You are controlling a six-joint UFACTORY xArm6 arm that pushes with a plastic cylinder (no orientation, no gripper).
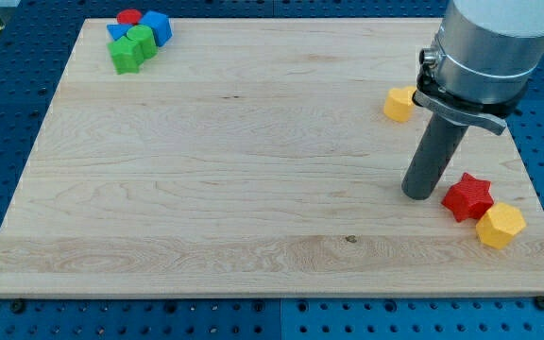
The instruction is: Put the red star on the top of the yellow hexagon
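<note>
One red star [467, 196] is lying at the lower right of the frame, and one yellow hexagon [500, 225] is sitting just below and to the right of it, the two touching or very nearly so. The hexagon is resting close to the right edge of the wooden board [253, 161], with little room left on that side and only a narrow strip of wood between it and the bottom edge.

My tip [419, 194] is standing on the board just to the left of the red star, a small gap showing between them. It is a bare rod, so it is grasping nothing and pressing against no block at this moment.

A second yellow block [399, 104], its shape hard to make out, is sitting alone at the upper right, above the tip and well apart from the star.

In the upper left corner five blocks are crowding together: one red block [129, 17] mostly hidden at the top, two blue blocks [158, 25] [117, 31], and two green blocks [132, 49] in front of them. They are lying close to the board's top edge.

The whole middle and lower left of the board is offering wide open room for sliding.
</note>
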